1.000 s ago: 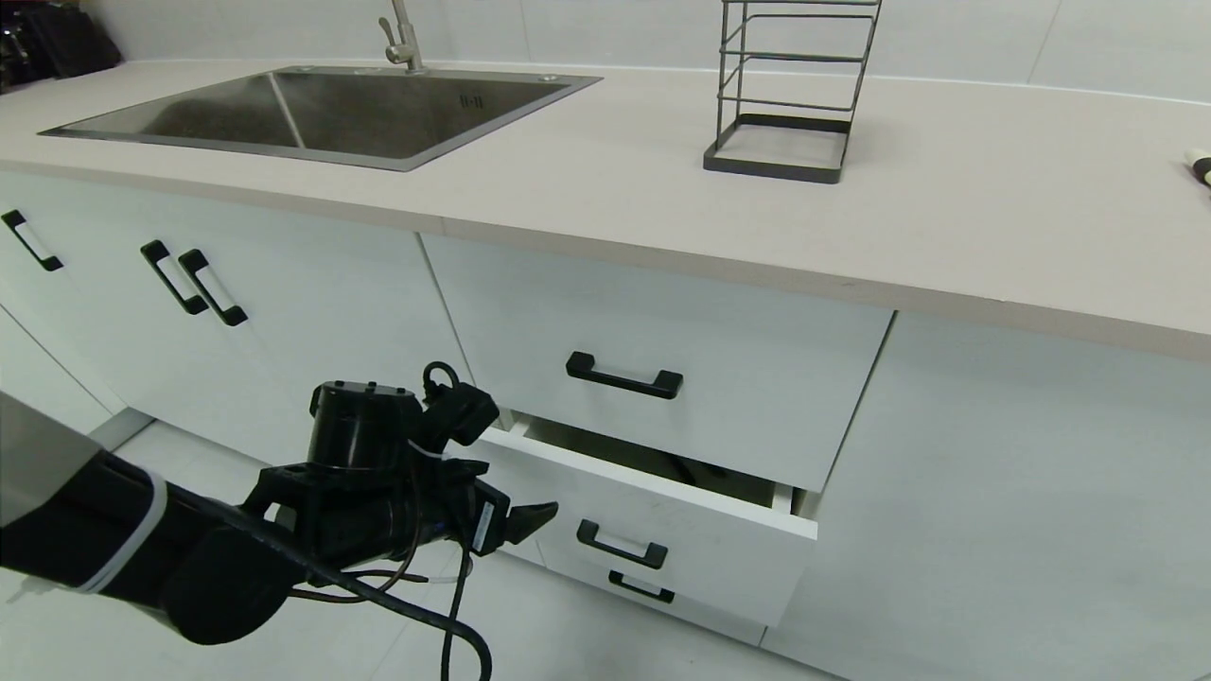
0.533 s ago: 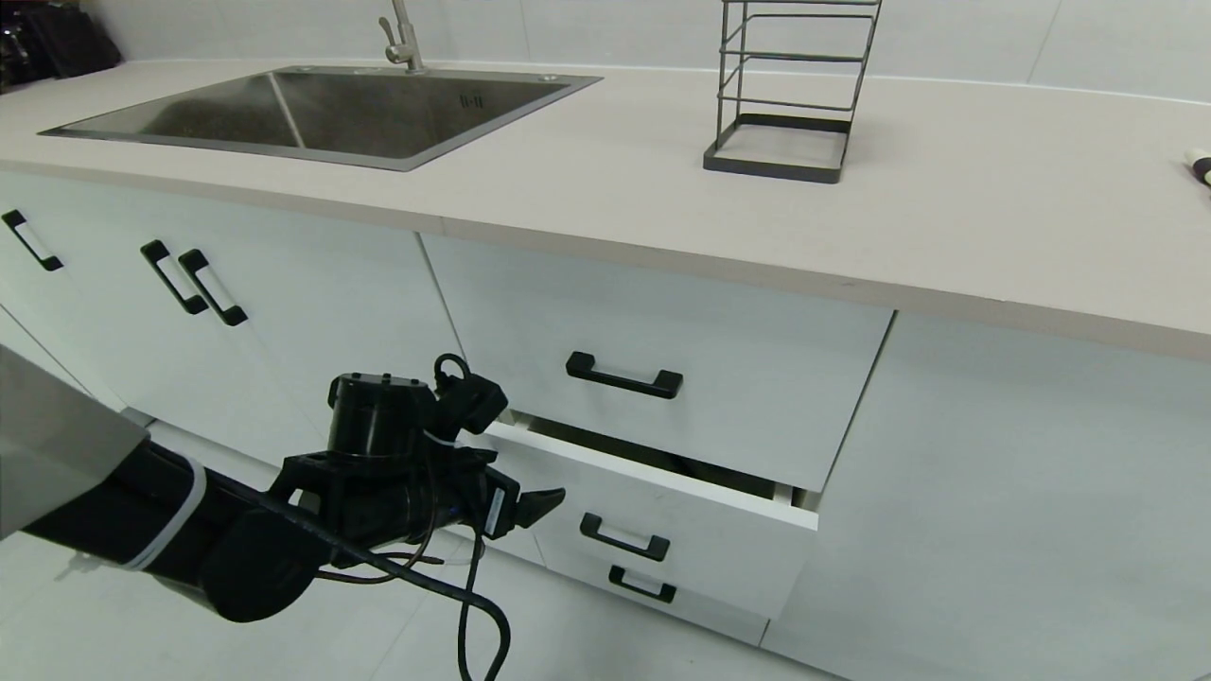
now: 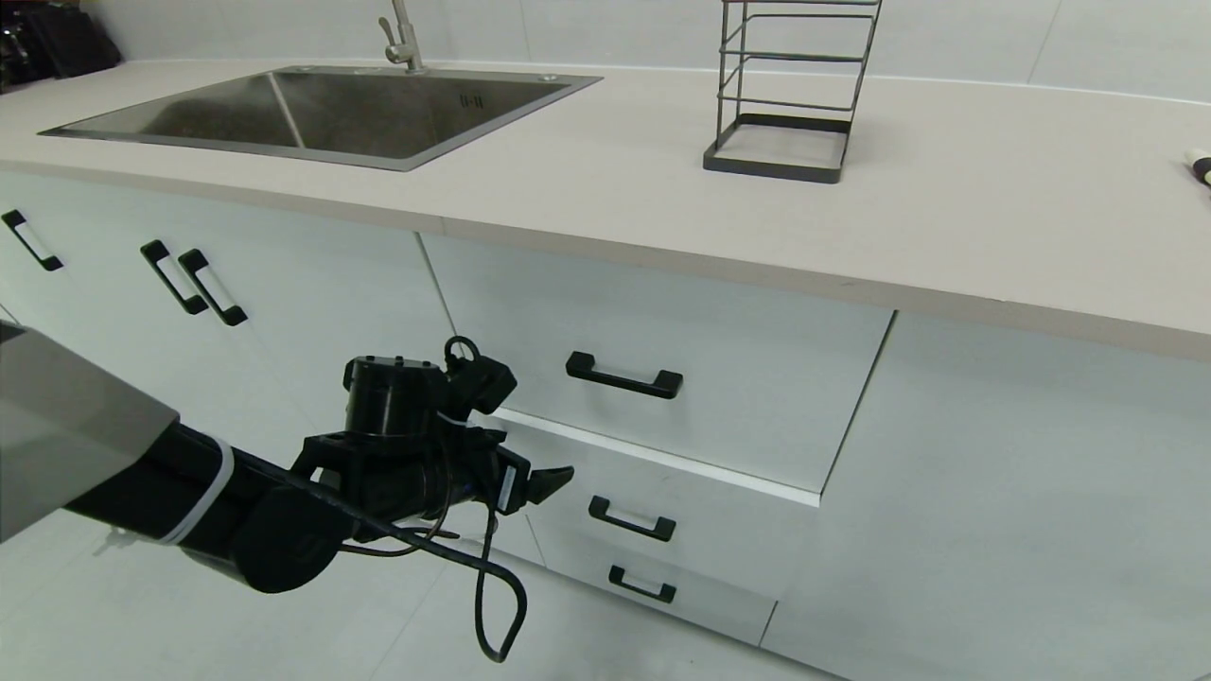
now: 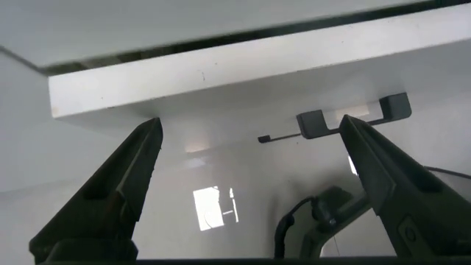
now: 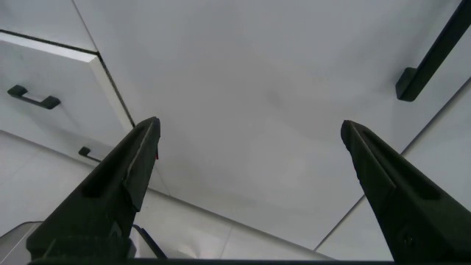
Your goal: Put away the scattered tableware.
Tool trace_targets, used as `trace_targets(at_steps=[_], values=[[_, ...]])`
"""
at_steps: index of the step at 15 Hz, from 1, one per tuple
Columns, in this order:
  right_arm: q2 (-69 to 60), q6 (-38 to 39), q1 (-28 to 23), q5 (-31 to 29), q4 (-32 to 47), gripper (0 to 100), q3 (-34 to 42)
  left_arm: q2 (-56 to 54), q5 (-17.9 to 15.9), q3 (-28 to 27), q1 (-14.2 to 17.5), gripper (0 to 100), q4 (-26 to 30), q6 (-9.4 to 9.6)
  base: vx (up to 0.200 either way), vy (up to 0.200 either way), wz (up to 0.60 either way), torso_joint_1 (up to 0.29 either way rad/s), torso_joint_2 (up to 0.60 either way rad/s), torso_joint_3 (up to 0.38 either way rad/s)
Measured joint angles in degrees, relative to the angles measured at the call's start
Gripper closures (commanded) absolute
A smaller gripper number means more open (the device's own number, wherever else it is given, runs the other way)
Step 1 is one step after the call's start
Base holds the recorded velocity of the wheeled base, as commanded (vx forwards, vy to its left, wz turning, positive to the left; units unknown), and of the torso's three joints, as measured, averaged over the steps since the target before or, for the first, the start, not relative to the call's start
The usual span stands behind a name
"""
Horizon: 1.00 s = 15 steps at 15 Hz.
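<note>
White middle drawer (image 3: 681, 478) has slid from ajar to nearly flush while our left gripper (image 3: 553, 480), jaws apart, pressed its 9 o'clock end. We judge tableware stowed inside, unseen; one small item (image 3: 1202, 168) lies at the counter's (image 3: 946, 218) 3 o'clock edge.

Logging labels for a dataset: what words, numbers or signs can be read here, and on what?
None can be read.
The white sticker on the left gripper is too small to read.
The drawer fronts, countertop, sink and wire rack show no readable print.
</note>
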Motion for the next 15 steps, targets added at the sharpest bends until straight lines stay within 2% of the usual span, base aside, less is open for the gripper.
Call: trace_targets(at_steps=[5,7,11,15], values=[[0.0,0.0,0.0,0.0,0.0,0,0.0,0.55,-0.02,-0.3,0.07,0,-0.26,0.07,0.0,0.0,0.0,0.0,0.0,0.0],[0.0,0.0,0.0,0.02,0.0,0,0.0,0.13,0.0,1.11,0.16,0,-2.68,0.07,0.0,0.0,0.0,0.0,0.0,0.0],[0.0,0.0,0.0,0.02,0.0,0,0.0,-5.95,-0.24,12.85,0.18,0,-11.69,0.07,0.0,0.0,0.0,0.0,0.0,0.0],[0.0,0.0,0.0,0.02,0.0,0,0.0,-19.76,-0.98,25.22,0.18,0,-15.2,0.07,0.0,0.0,0.0,0.0,0.0,0.0]])
